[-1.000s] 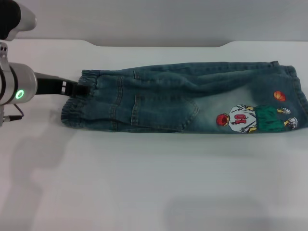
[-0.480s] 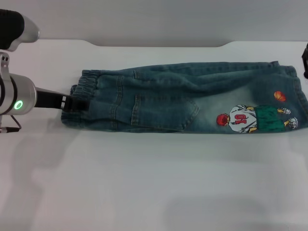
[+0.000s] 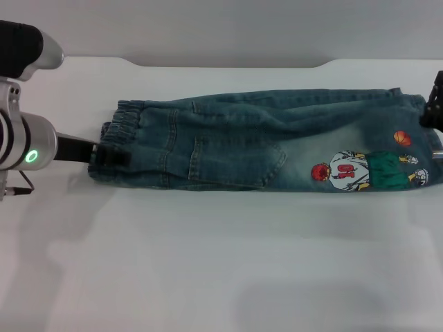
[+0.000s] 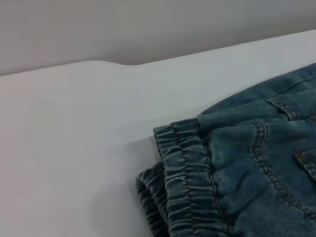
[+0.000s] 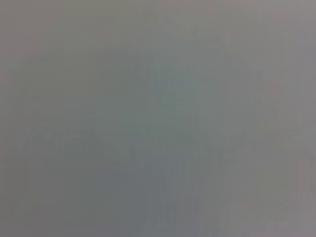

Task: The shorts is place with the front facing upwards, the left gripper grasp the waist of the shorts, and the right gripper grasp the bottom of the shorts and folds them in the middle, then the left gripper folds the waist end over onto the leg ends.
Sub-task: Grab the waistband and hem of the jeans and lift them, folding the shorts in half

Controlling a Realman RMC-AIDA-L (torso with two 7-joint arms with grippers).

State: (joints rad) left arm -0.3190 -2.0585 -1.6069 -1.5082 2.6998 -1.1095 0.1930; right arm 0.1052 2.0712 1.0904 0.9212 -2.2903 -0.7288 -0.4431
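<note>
While the shorts (image 3: 266, 142) lie flat across the white table (image 3: 221, 263), the head view shows the left gripper (image 3: 111, 153) at the waistband (image 3: 114, 138), its dark fingers against the elastic edge; whether they are clamped on the cloth cannot be told. At the far end of the shorts from it, the right gripper (image 3: 435, 104) shows only as a dark part at the leg hem, its fingers' state unclear. A cartoon print (image 3: 367, 169) sits near that hem.

From the left wrist, the gathered waistband (image 4: 185, 182) lies just ahead on the table (image 4: 74, 148).

From the right wrist, only a blank grey field appears.
</note>
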